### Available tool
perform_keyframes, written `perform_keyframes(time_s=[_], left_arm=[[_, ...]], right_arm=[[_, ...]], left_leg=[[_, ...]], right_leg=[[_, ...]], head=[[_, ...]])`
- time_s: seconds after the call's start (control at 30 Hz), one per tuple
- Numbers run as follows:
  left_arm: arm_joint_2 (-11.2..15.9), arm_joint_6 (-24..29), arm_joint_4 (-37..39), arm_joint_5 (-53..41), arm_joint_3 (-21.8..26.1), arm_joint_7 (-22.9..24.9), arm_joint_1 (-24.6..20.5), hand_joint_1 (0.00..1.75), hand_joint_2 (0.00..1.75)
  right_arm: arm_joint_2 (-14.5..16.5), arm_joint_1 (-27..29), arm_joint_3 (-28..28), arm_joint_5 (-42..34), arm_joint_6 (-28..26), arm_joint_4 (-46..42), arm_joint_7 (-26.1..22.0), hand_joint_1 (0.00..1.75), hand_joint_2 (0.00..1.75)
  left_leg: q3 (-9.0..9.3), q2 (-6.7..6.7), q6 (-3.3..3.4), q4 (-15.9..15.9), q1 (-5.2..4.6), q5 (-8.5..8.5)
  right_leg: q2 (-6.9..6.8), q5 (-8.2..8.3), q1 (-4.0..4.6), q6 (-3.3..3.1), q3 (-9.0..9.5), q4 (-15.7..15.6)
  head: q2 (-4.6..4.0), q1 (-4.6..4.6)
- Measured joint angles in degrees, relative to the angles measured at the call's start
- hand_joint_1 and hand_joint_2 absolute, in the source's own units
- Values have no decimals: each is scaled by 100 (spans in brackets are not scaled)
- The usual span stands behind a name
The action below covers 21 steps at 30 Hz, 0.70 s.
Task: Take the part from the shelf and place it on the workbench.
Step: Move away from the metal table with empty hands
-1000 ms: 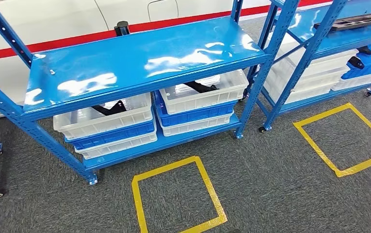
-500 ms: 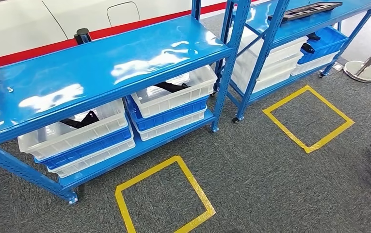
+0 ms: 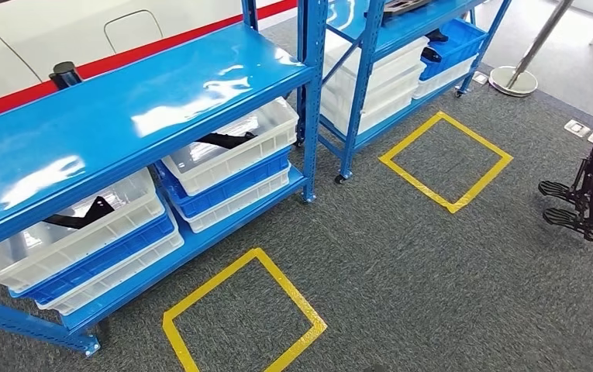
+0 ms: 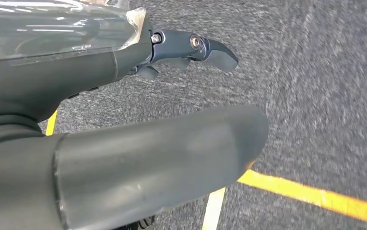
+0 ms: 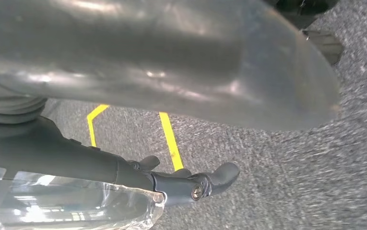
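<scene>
Under the shelf (image 3: 134, 108), black parts (image 3: 223, 140) apparently lie in 2 bins (image 3: 235, 155).

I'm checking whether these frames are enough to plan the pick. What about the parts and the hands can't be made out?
- Black part in the near white bin, head view: mostly hidden by the blue shelf top.
- Black part in the second bin: same, shape unclear.
- Dark tray on the far rack: cut off by the picture's edge.
- Left robot hand and right robot hand, wrist views: thick thumbs cover part of the view; carpet blurred.

No legible text, label, brand or number on any shelf, bin or floor marking.
</scene>
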Motion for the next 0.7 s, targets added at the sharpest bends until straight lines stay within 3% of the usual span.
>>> perform_keyframes(time_s=[0.03,0.1,0.17,0.2,0.27,0.3,0.37,0.43,0.53,0.7], left_arm=[[-3,1,-1,13,6,-13,-3,0,0],[-8,1,1,34,30,-30,8,0,0],[-13,0,3,46,61,-37,29,0,0],[-12,1,3,46,72,-41,41,0,0],[-8,-1,3,45,83,-49,53,0,0],[-6,-1,3,44,86,-51,55,0,0],[-10,-1,3,40,85,-52,44,0,0],[-23,-1,4,32,84,-50,34,0,0],[-30,-7,4,-11,84,-33,28,0,0],[-15,-30,5,-67,80,15,20,0,0]], right_arm=[[-1,-4,-1,4,0,0,5,0,0],[7,-17,-2,10,1,-1,7,0,0],[15,-20,-2,15,4,-1,7,0,0],[15,-15,-2,15,5,-1,7,0,0],[13,-7,-2,16,-7,-1,-5,0,0],[12,-7,-2,18,-16,-1,-16,0,0],[12,-8,-2,15,-41,-1,-50,0,0],[4,-4,-3,5,-67,-1,-76,0,0],[-8,14,-9,-10,-89,-1,-93,0,0],[-5,24,-37,-31,-99,-1,-109,0,0]], left_leg=[[-55,-133,-32,146,16,-117],[-352,-457,-67,806,31,-505],[-717,-559,-81,1530,32,-795],[-802,-569,-87,1657,37,-772],[-682,-572,-98,1296,63,-418],[-525,-584,-101,913,86,-173],[-281,-647,-89,299,104,84],[-222,-691,-54,101,92,116],[-231,-692,-5,99,48,129],[-243,-698,61,106,0,143]], right_leg=[[62,16,-29,-47,-1,-10],[183,38,-50,-113,-1,-15],[316,44,-41,-134,-10,-13],[375,44,-39,-134,-9,-9],[481,42,-48,-131,0,7],[523,35,-52,-118,2,24],[582,9,-22,-65,-24,77],[600,-26,19,-24,-73,108],[592,-42,21,-55,-103,87],[590,11,-17,23,-56,41]], head=[[0,-4],[0,-13],[0,-14],[0,-14],[-1,-14],[-1,-14],[0,-11],[-1,-7],[-1,-4],[-1,-5]])
